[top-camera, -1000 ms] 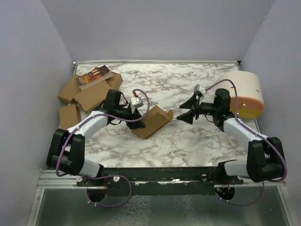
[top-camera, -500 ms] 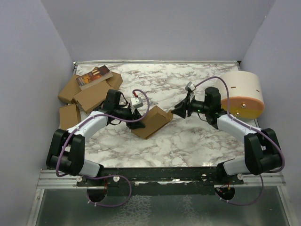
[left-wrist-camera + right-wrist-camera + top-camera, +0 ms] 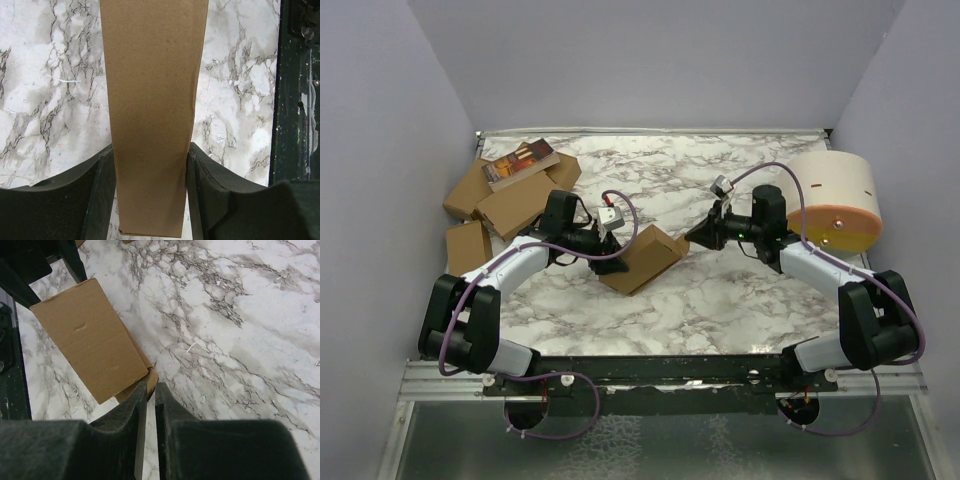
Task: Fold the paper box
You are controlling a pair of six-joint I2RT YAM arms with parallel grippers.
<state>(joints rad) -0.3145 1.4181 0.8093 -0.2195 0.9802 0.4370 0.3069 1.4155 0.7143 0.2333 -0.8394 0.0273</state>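
Okay, marble-pattern table [image 3: 720, 300] fills the workspace. A large white cylinder with an orange rim [image 3: 835, 190] lies on its side at the right edge. A heap of brown cartons [image 3: 510, 205] sits at the far left, with a book-like item [image 3: 520, 163] on top.

The paper box [image 3: 645, 260], a slim oblong brown carton, is held up above the table near the middle, slightly left, angled. Its far end points toward the right arm.

The left gripper [image 3: 617, 243] is at the box's left end. In the left wrist view its jaws stand partly apart, with both fingers [image 3: 102, 190] pressed against the long sides of the carton [image 3: 152, 115], so the box is gripped across its width.

The right gripper [image 3: 697, 238] sits well above the table, just beside the box's right end. In the right wrist view its jaws are almost closed, only a thin slit between them [image 3: 151, 387]. The tips are at a corner of the carton [image 3: 90, 340]; can't tell whether any cardboard is pinched.
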